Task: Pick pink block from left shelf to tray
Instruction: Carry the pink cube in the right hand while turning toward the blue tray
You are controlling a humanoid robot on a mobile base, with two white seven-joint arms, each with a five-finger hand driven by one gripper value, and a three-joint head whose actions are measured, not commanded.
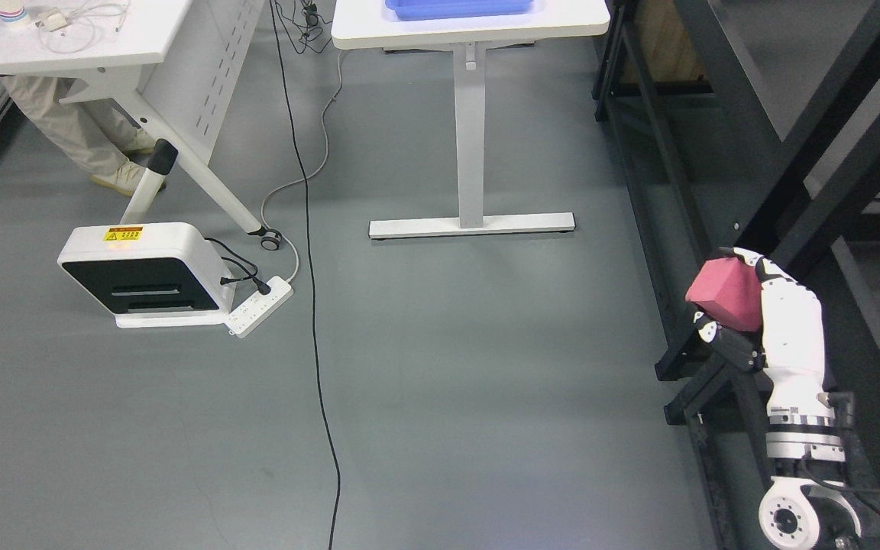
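A pink block [724, 292] is held in my right hand [745, 305], whose white and black fingers are curled around it at the lower right, above the floor beside the dark shelf frame. The right arm comes up from the bottom right corner. A blue tray [459, 9] sits on the white table [470, 29] at the top centre, only its near edge in view. My left hand is out of the picture.
A black shelf frame [677, 198] runs along the right side. The white table's pedestal leg [470, 137] stands mid-floor. A black cable [310, 252] crosses the floor. A white box device [142, 275] and power strip [260, 307] lie left. A person's legs [81, 130] show under the left desk.
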